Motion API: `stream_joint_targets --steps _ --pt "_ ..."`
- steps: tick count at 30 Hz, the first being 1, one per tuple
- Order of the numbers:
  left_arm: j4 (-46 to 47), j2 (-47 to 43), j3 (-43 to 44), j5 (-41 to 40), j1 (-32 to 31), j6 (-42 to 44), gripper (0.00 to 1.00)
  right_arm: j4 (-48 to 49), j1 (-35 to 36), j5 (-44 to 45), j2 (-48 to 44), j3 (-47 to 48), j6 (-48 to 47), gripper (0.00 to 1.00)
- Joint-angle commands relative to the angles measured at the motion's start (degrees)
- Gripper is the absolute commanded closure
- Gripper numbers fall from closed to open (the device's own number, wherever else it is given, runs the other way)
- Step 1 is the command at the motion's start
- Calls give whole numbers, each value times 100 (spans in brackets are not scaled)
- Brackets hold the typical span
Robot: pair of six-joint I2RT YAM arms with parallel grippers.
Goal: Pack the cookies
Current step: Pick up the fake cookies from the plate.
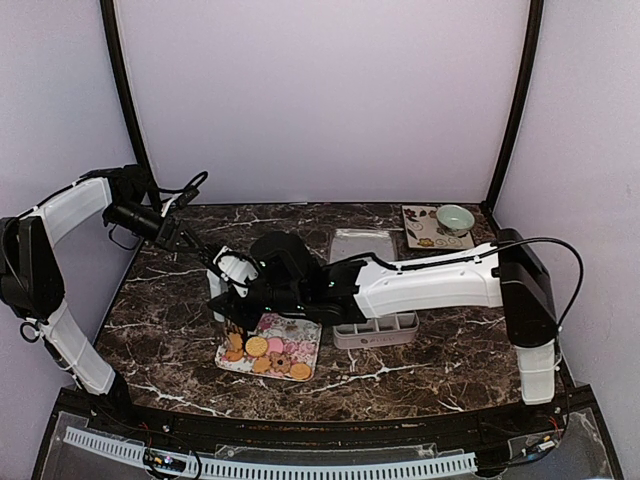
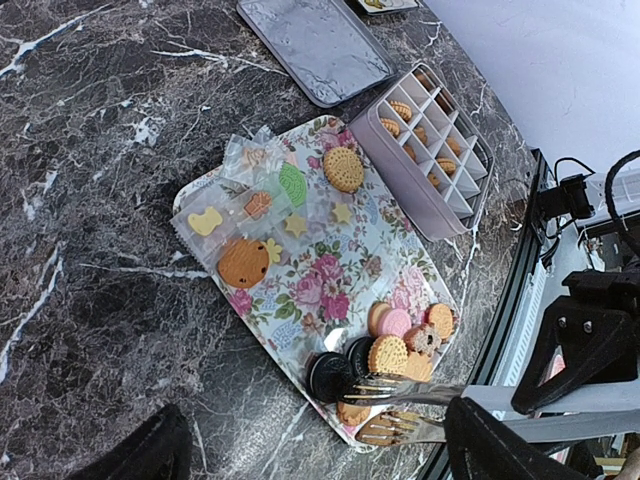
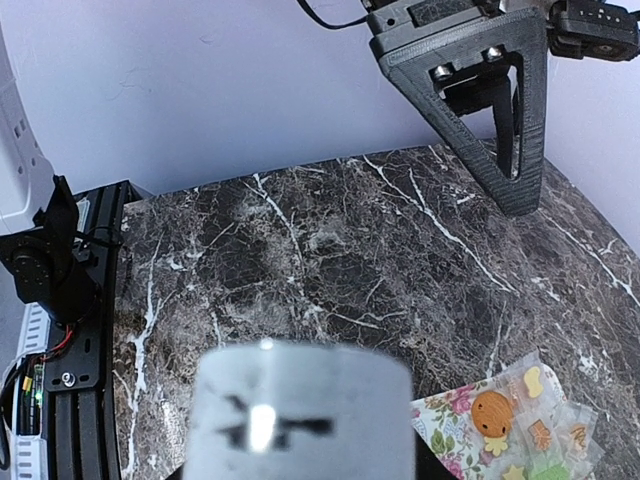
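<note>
The right gripper (image 1: pixel 232 318) pinches metal tongs (image 2: pixel 400 392), whose tips sit over loose cookies (image 2: pixel 400 350) at one end of the floral tray (image 2: pixel 310 290). More cookies fill the divided box (image 2: pixel 400 175) beside it; the lettering on the box is unreadable. The left gripper (image 1: pixel 190 245) hangs spread, well apart.
</note>
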Motion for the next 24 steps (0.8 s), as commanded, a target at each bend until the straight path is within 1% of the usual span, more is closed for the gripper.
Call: stream_joint_targets --steps 1,4,7,8,10,13,15,17,24 --pt "-182 -246 -61 82 28 84 10 233 -2 -52 60 -66 -7 59" --pt "-182 -234 -61 112 29 83 10 186 4 32 31 -118 -34 57" --pt "-173 -236 -57 121 24 74 10 193 4 43 -19 -194 -45 59" --pt "-173 -237 -50 117 27 74 10 190 6 46 -29 -196 -50 61" --pt "-171 -233 -47 110 29 74 10 193 9 72 -50 -196 -14 69" --pt "-180 -237 -36 105 27 83 10 281 -4 120 -141 -209 33 84" --pt "-175 -236 -33 106 29 78 10 315 -9 131 -205 -192 47 90" --pt "-180 -244 -38 116 29 74 10 371 -36 88 -267 -174 95 94" --pt "-186 -259 -39 103 30 88 10 514 -213 51 -666 -270 264 100"
